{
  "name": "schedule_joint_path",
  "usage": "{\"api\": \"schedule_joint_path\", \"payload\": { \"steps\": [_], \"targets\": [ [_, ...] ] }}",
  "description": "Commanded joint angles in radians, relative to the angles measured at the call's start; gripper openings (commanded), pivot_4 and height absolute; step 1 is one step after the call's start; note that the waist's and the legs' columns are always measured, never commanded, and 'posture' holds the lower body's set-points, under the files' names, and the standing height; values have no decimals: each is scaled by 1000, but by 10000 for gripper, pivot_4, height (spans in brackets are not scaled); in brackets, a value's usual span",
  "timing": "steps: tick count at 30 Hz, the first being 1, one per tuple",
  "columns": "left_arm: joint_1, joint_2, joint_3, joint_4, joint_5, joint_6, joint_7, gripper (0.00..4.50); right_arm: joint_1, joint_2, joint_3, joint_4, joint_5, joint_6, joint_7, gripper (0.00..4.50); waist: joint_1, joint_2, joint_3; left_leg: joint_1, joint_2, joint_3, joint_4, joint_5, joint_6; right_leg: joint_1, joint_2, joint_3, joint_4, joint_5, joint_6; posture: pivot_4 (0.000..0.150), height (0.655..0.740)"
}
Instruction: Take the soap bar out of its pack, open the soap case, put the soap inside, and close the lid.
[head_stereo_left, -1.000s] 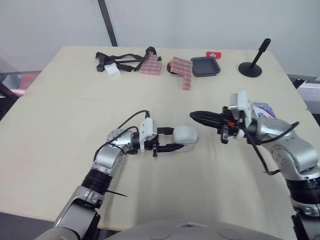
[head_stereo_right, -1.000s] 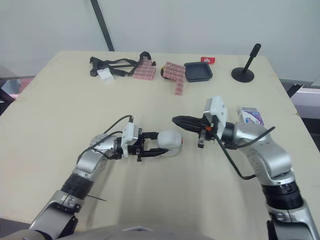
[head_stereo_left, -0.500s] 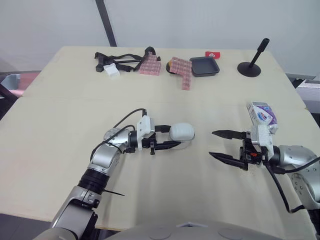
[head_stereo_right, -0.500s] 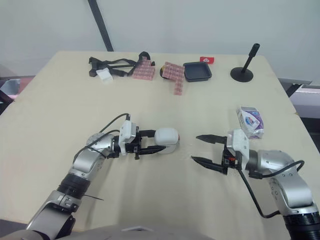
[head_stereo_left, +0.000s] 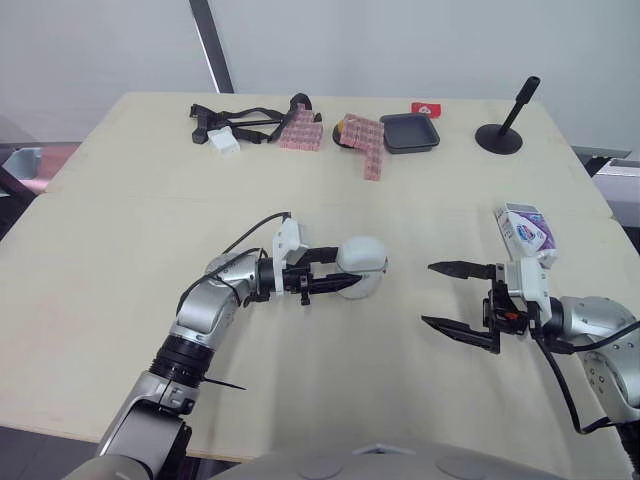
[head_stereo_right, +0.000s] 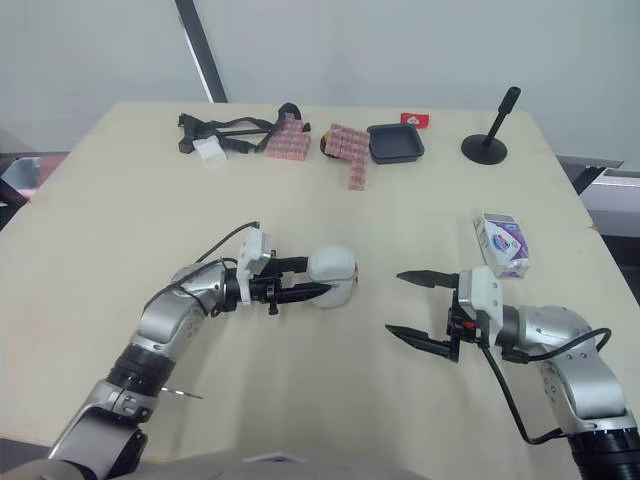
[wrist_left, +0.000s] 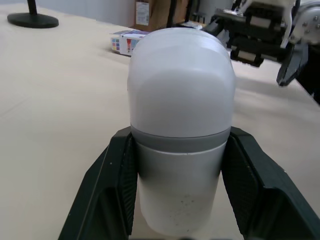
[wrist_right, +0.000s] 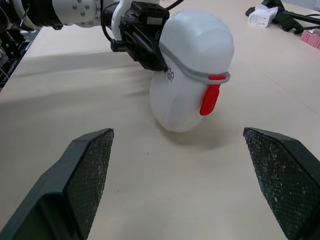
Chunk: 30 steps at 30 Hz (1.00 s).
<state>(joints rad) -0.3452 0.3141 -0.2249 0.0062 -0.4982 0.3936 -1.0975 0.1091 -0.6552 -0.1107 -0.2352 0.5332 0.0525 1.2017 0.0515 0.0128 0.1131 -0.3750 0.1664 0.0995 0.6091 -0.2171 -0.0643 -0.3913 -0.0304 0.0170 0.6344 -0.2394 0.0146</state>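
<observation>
The white oval soap case (head_stereo_left: 364, 266), with a grey seam and a red latch (wrist_right: 209, 98), is held tilted just above the table near its middle. My left gripper (head_stereo_left: 347, 271) is shut on it, one black finger (wrist_left: 107, 185) pressed against each side. My right gripper (head_stereo_left: 428, 294) hovers low over the table to the case's right, open wide and empty, its fingertips pointing at the latch side. The white and purple soap pack (head_stereo_left: 525, 228) lies closed on the table behind my right gripper, near the right edge.
Along the far edge lie a black strap with a white block (head_stereo_left: 226, 132), pink packets (head_stereo_left: 368, 142), a black tray (head_stereo_left: 411, 132), a small red item (head_stereo_left: 424, 108) and a black stand (head_stereo_left: 502, 134). The table's right edge runs close to the soap pack.
My right gripper, shut and close to the case a second ago, has drawn back to the right and opened wide. My left gripper still holds the case, now shifted slightly.
</observation>
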Motion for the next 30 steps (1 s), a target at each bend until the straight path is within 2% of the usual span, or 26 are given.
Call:
{"api": "schedule_joint_path", "payload": {
  "steps": [1, 3, 6, 11, 19, 30],
  "targets": [
    [-68, 30, 73, -129, -252, 428, 91, 18675, -13, -13, -12, -43, 33, 17, 6, 44539, 1, 0, 0, 0, 0, 0, 0, 0, 0, -1, 0, 0, 0, 0, 0, 1500, 7400],
    [-104, 20, 133, -131, -376, 642, 187, 18675, -8, -14, -4, -59, 35, 23, 10, 44539, 3, 1, 0, 0, 0, 0, 1, 0, 0, -2, 0, 0, 1, 0, 0, 1500, 7400],
    [-131, 14, 192, -119, -479, 867, 291, 18675, -5, -14, -1, -72, 32, 22, 12, 44539, 3, 0, 0, -1, -1, 0, 1, 0, 0, -2, 0, 0, 0, 0, 0, 1500, 7400],
    [-132, 15, 237, -99, -541, 1116, 398, 18675, -10, -15, 0, -71, 25, 16, 16, 44539, 2, 0, 0, -4, -1, 0, 0, 0, -1, -1, 1, 1, -1, 0, 0, 1500, 7400],
    [-153, -43, 288, 23, -444, 1187, 548, 18675, 17, -17, -1, -87, 28, 13, 21, 44539, 4, 0, 1, -2, -1, -1, 0, 0, -1, 4, 0, 0, -4, 2, 4, 1500, 7400],
    [-164, -12, 220, 70, -384, 1158, 532, 18675, 20, -4, 12, -87, 24, 9, 15, 44539, 3, 0, 1, 1, -1, -2, -2, 0, -1, 8, 0, -1, -8, 2, 4, 1500, 7400]
  ]
}}
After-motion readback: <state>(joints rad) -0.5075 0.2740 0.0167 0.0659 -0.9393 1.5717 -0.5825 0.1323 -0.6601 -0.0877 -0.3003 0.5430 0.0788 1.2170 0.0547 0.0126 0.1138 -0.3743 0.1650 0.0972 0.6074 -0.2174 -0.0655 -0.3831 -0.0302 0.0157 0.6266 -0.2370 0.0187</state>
